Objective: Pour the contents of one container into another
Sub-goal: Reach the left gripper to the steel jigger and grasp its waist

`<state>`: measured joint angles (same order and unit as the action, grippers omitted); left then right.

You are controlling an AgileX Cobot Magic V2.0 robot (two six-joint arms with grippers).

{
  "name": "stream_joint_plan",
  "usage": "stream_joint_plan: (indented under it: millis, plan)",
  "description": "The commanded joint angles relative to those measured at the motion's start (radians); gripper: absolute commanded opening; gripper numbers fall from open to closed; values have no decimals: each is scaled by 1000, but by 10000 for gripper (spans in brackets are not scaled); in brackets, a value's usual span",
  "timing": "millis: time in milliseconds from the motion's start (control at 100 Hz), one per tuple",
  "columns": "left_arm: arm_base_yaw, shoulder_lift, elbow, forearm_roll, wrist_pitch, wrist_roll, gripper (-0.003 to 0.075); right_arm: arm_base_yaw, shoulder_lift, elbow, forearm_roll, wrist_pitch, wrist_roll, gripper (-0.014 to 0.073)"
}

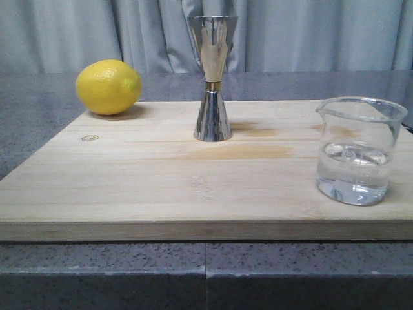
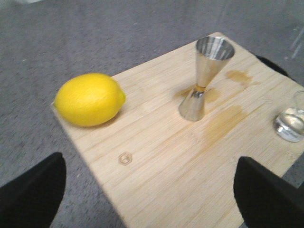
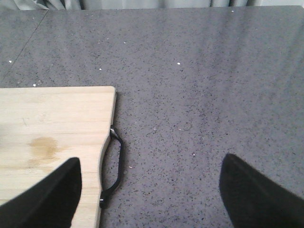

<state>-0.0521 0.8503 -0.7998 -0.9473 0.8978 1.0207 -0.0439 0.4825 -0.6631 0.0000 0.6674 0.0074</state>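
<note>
On the counter: a pale wooden cutting board (image 1: 129,174) lies flat on the grey speckled counter (image 1: 97,271), with grey curtains (image 1: 64,32) hanging behind.
Jigger: the steel hourglass jigger (image 1: 212,77) stands upright near the middle of the board's far half, wider cup up, a thin gold band at its waist; the left wrist view shows its upper cup (image 2: 214,48) open, though I cannot tell whether anything is in it.
Beaker: the clear glass beaker (image 1: 357,150) stands upright on the right end of the board, well apart from the jigger, its small spout turned toward the jigger; clear liquid fills roughly its lower half.
Lemon: a yellow lemon (image 1: 108,86) rests on the board's far left corner, well apart from the jigger.
Stains: darker damp-looking patches (image 1: 245,152) mark the wood just beside the jigger's base (between it and the beaker).
Board handle: a dark metal handle (image 3: 115,166) sits on the board's right edge, seen from the right wrist.
Left gripper: the left gripper (image 2: 152,199) hovers over the board's near left corner, jaws spread wide, grasping nothing.
Right gripper: the right gripper (image 3: 149,194) hangs over the bare counter just beside the board's right edge, jaws released and wide apart.
</note>
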Motion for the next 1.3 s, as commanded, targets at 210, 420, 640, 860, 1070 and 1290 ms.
stream_joint_plan:
  millis: [210,420,640,860,1070,1290]
  plan:
    - [-13,241,-34,-393,50,471,662,2,14,-36,0,-67,-7,542]
    - [-92,400,-34,-540,59,716,662,2,14,-36,0,-67,-7,542]
    - [-201,551,-34,-705,60,946,662,2,14,-36,0,-69,-7,542]
    - [-284,682,-34,-871,93,1133,662,2,14,-36,0,-69,-7,542]
    - [-332,762,-43,-903,134,1222,662,2,14,-36,16,-69,-7,542]
    - [-350,829,-104,-903,160,1223,662,2,14,-36,16,-69,-7,542]
